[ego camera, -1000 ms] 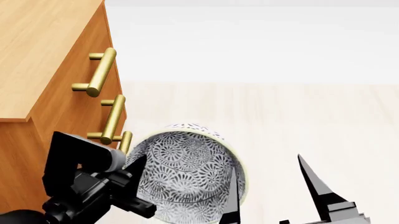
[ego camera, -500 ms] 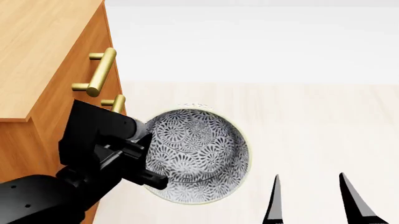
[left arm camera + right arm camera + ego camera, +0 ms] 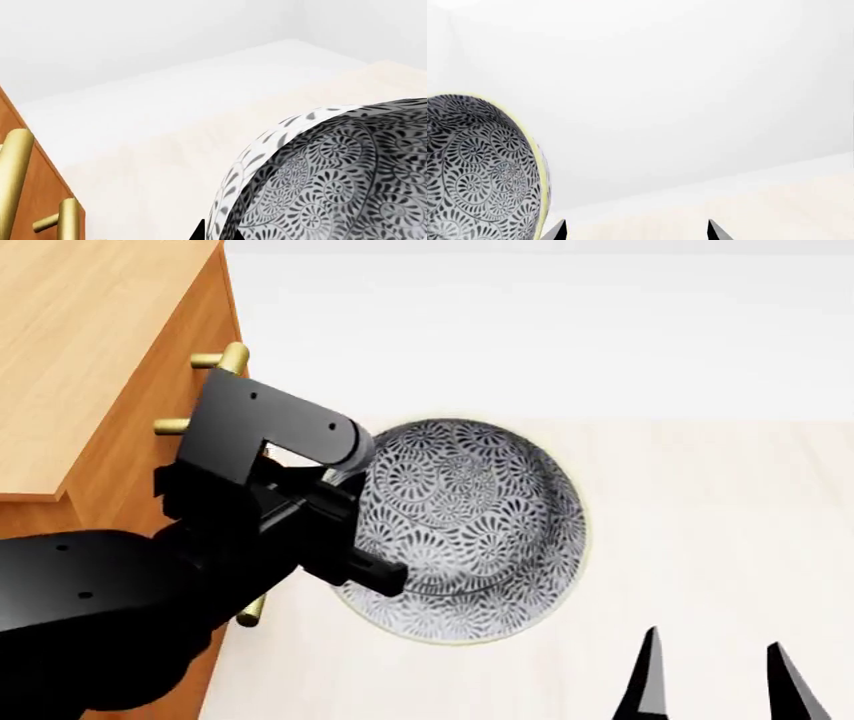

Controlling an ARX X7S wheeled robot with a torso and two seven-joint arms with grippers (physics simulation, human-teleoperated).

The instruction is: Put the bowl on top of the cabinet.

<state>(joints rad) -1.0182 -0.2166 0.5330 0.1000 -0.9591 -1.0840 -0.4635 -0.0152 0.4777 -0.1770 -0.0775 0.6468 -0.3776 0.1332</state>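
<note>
The bowl (image 3: pixel 467 525), white with a dense grey-black floral pattern, hangs in the air beside the front of the cabinet (image 3: pixel 80 360), tilted so its inside faces the head camera. My left gripper (image 3: pixel 350 540) is shut on the bowl's rim nearest the cabinet. In the left wrist view the rim sits between the jaws of the left gripper (image 3: pixel 215 234), and the bowl (image 3: pixel 333 175) fills the frame's corner. My right gripper (image 3: pixel 711 665) stands open and empty, apart from the bowl, near the head view's lower edge. The right wrist view shows the right gripper (image 3: pixel 636 231) open, with the bowl (image 3: pixel 474 170) off to one side.
The cabinet's flat wooden top (image 3: pixel 67 300) lies at the upper left of the head view. Brass bar handles (image 3: pixel 224 360) stick out from its front, close to my left arm. A pale wood floor (image 3: pixel 694 500) and a white wall lie beyond.
My left arm has lifted the bowl up alongside the cabinet front. My right gripper has drawn back from the bowl's rim toward the head view's lower right.
</note>
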